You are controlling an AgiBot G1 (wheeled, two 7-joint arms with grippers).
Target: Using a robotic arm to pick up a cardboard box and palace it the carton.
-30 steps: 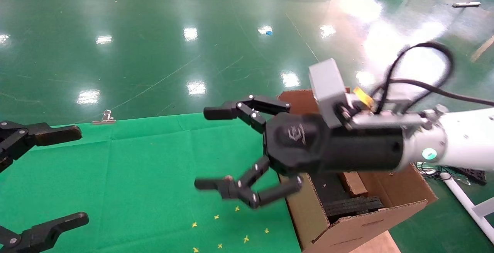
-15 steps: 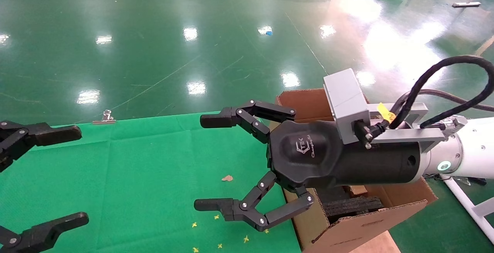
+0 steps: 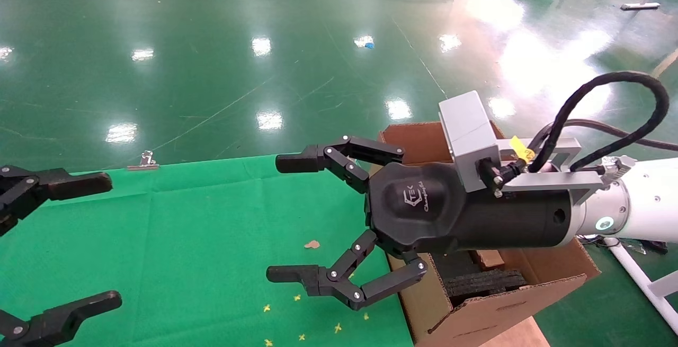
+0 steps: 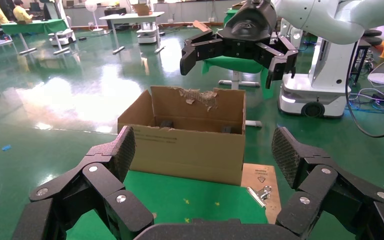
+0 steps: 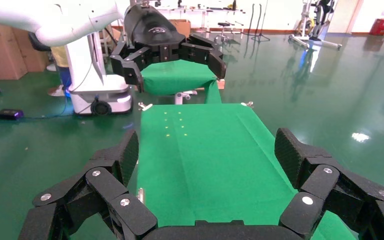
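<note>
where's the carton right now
In the head view the carton sits lower right, just off the green cloth's right edge, partly hidden beneath the open right gripper.

Right gripper (image 3: pixel 278 219): black linkage fingers (image 3: pixel 318 281) with silver pivot screws, glossy black palm housing printed with white logo. Behind the claw: grey camera block (image 3: pixel 469 132), yellow tag, looping black cable (image 3: pixel 609 103), white arm (image 3: pixel 649 201) with glowing ring light. Left gripper (image 3: pixel 108 238): all-black fingers, textured pads (image 4: pixel 287 155).
</note>
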